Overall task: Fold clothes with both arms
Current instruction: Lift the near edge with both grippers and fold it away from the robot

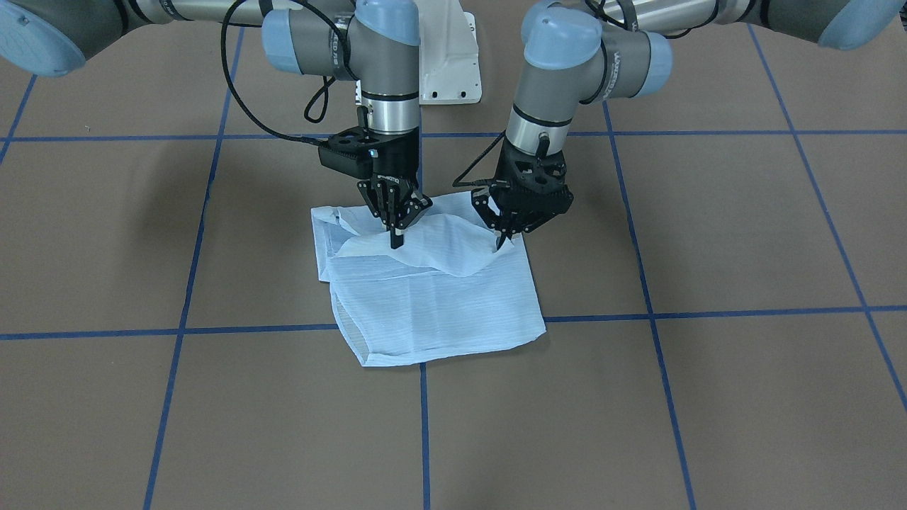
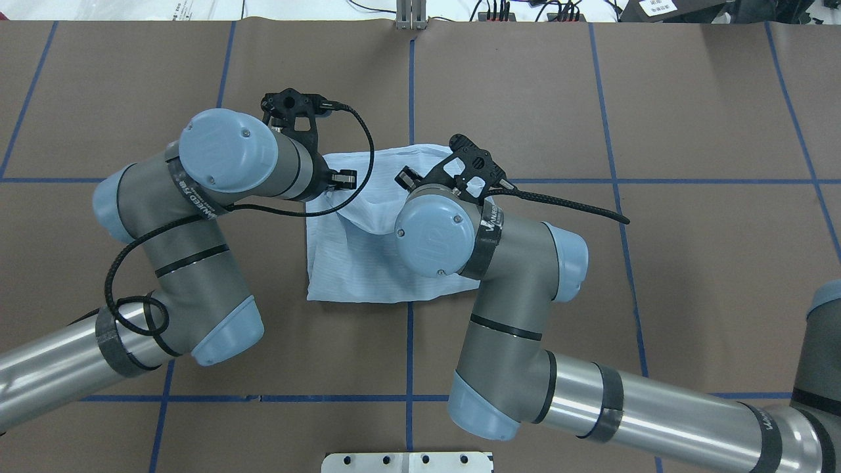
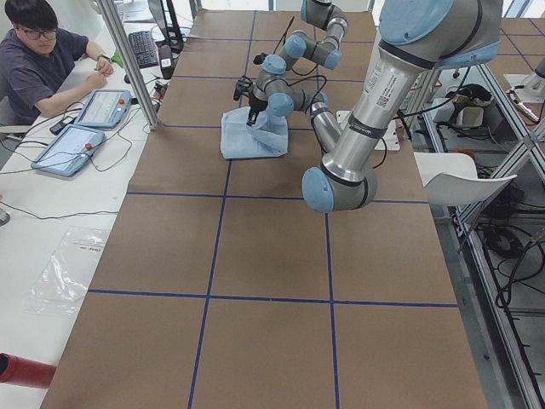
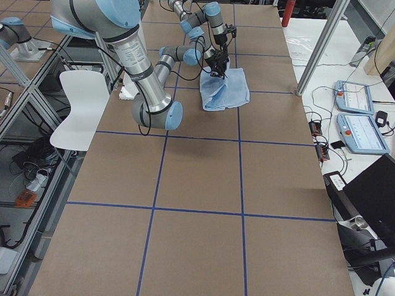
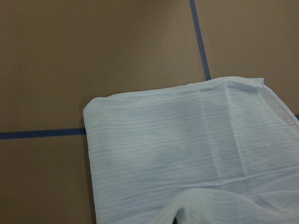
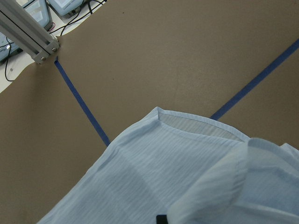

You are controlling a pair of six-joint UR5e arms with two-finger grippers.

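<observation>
The pale-blue striped shirt [image 1: 439,304] lies folded into a rough rectangle at the table's middle, across a blue tape crossing. Its robot-side edge is lifted into a loose ridge between the two grippers. In the front-facing view my right gripper [image 1: 395,239] points straight down, shut on the fabric at the ridge's left end. My left gripper [image 1: 504,241] is tilted and shut on the shirt's edge at the ridge's right end. Both wrist views show the shirt [image 5: 187,154] [image 6: 154,177] spread beyond the raised fold. From overhead, both wrists hide part of the shirt [image 2: 355,263].
The brown table [image 1: 708,397] carries a grid of blue tape lines. The white pedestal base [image 1: 446,64] stands behind the arms. A person [image 3: 43,60] sits at a side desk with tablets [image 3: 72,145]. A white chair [image 4: 80,105] stands beside the table.
</observation>
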